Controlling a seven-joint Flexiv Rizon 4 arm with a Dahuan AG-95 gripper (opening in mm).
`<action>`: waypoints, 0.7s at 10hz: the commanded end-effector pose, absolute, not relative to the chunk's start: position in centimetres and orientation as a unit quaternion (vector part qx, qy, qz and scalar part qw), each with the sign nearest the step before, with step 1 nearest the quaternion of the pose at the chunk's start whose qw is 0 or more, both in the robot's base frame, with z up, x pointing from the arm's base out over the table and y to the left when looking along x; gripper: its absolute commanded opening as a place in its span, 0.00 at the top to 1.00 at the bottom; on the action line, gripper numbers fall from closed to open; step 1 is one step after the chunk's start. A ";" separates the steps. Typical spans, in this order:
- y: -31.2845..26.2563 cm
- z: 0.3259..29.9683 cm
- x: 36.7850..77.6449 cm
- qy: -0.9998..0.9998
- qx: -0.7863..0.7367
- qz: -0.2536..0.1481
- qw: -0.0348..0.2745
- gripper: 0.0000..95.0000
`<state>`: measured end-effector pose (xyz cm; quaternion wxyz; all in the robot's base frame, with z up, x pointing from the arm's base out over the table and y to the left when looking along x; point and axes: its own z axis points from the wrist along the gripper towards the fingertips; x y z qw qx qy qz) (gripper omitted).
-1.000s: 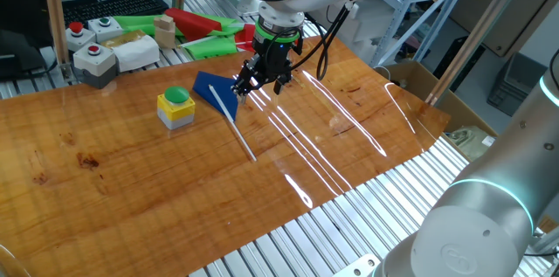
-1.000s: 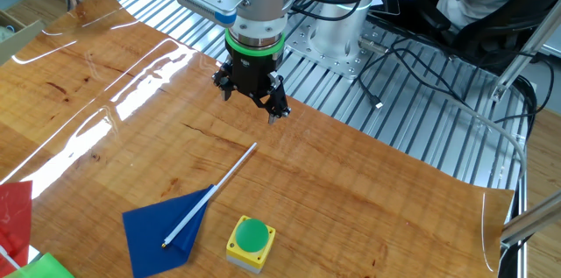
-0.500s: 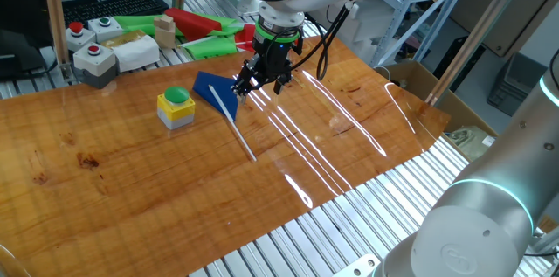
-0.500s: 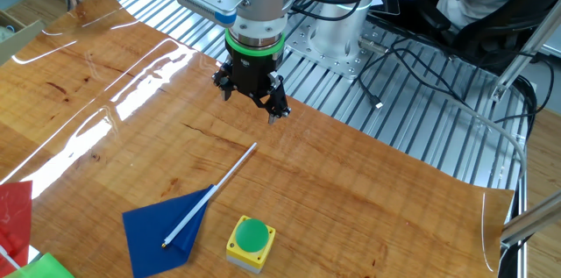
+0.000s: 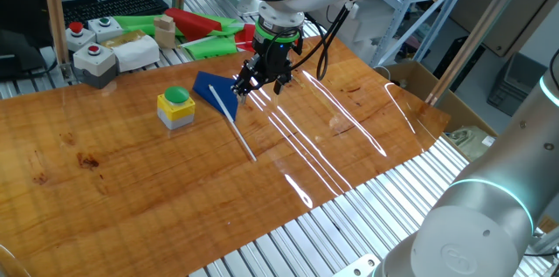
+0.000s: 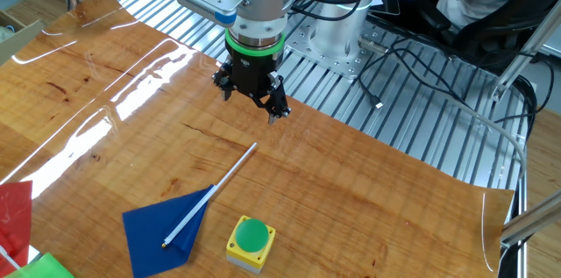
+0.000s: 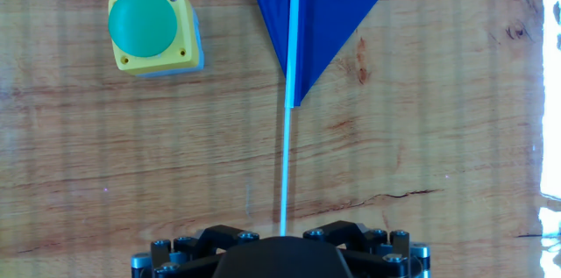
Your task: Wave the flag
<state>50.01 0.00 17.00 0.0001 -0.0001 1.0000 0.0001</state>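
Observation:
The flag lies flat on the wooden table: dark-blue cloth (image 5: 208, 86) and a thin white stick (image 5: 241, 135). It also shows in the other fixed view, cloth (image 6: 156, 236) and stick (image 6: 221, 183), and in the hand view, cloth (image 7: 326, 2) and stick (image 7: 288, 151). My gripper (image 6: 252, 103) hovers above the table just past the stick's free end, touching nothing. Its fingers stand apart and hold nothing. In the one fixed view the gripper (image 5: 259, 83) hangs next to the cloth. In the hand view only the hand's dark body shows at the bottom edge.
A yellow button box (image 5: 176, 107) with a green button stands beside the cloth, also seen in the other fixed view (image 6: 251, 241). Red and green flat pieces (image 5: 203, 29), a wooden block (image 5: 164, 28) and grey button boxes (image 5: 94, 60) lie at the back. A cardboard box (image 5: 410, 78) stands off the table's right.

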 end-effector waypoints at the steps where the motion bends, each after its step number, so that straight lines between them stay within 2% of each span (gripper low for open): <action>1: 0.0 17.0 50.0 0.999 0.037 0.032 -0.002 1.00; 7: 0.2 16.5 49.5 0.999 0.037 0.034 -0.003 1.00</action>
